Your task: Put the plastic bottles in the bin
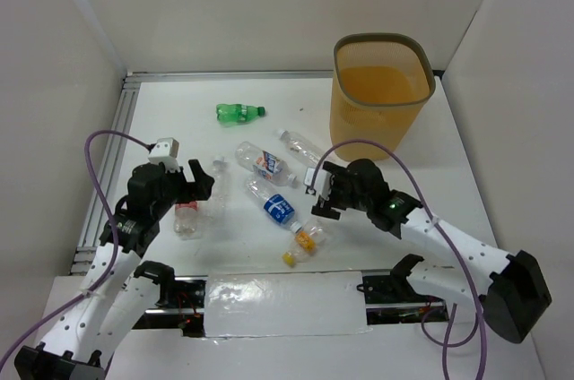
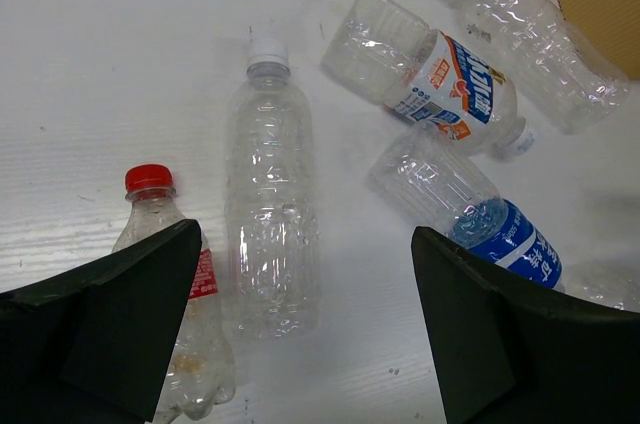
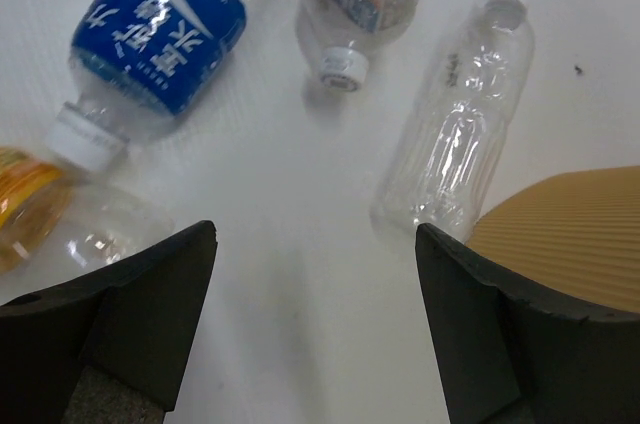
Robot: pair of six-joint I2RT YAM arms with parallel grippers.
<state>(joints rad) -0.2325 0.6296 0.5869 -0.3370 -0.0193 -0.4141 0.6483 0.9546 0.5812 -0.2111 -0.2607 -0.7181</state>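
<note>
White surface holds small clear plastic bottles lying scattered near the tall orange-tan bin. The left hand and right hand hover wide and empty, apparently choosing targets.

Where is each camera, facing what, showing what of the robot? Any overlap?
Top external: above, behind, looking down on table, bin; left arm, right arm show.
Left wrist: on left arm, down at red-capped bottle; own fingers.
Right wrist: on right arm, down at blue-label bottle; own fingers.
Shared: blue-label bottle, both wrist views.
</note>
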